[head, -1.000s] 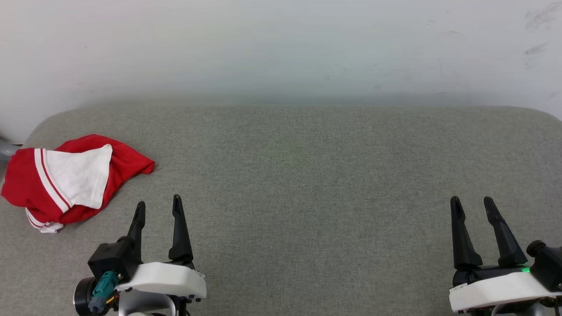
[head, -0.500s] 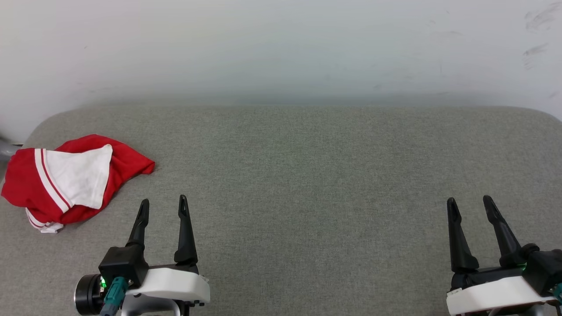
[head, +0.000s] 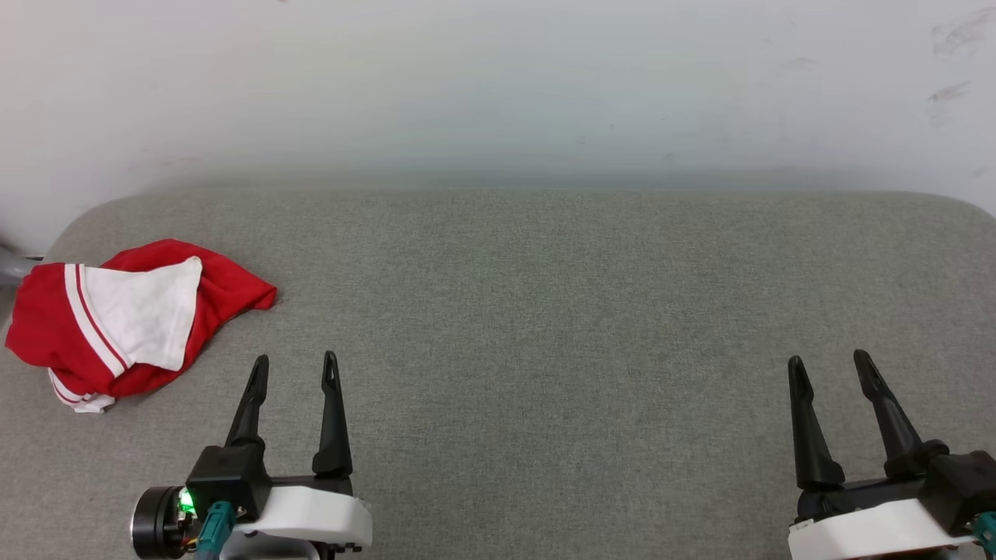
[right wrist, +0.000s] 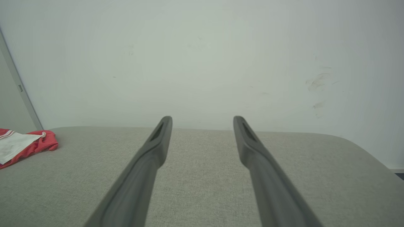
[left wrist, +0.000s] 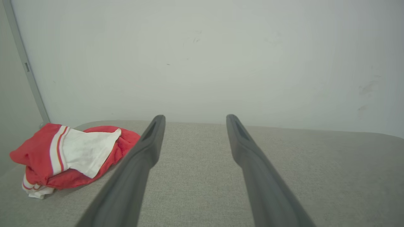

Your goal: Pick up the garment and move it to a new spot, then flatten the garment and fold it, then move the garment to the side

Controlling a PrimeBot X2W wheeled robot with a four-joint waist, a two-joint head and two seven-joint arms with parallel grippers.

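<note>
The red garment [head: 132, 319] lies crumpled at the far left of the grey cushioned surface [head: 545, 311], a white sleeve with red-white stripe trim on top; its letters and number are hidden. The left wrist view has the garment [left wrist: 75, 154] at lower left, and the right wrist view has the garment [right wrist: 22, 146] at its left edge. My left gripper [head: 296, 362] stands open near the front, right of the garment and apart from it. Far off at the lower right, my right gripper [head: 827, 360] is open too, with nothing between its fingers.
A pale wall [head: 498, 85] rises straight behind the surface. The surface's rounded left corner [head: 74, 222] lies just behind the garment, and a grey post [left wrist: 26, 67] stands at the wall's left end.
Both grippers have drawn back a little toward the front edge, and the left one has shifted slightly right. The garment has not moved.
</note>
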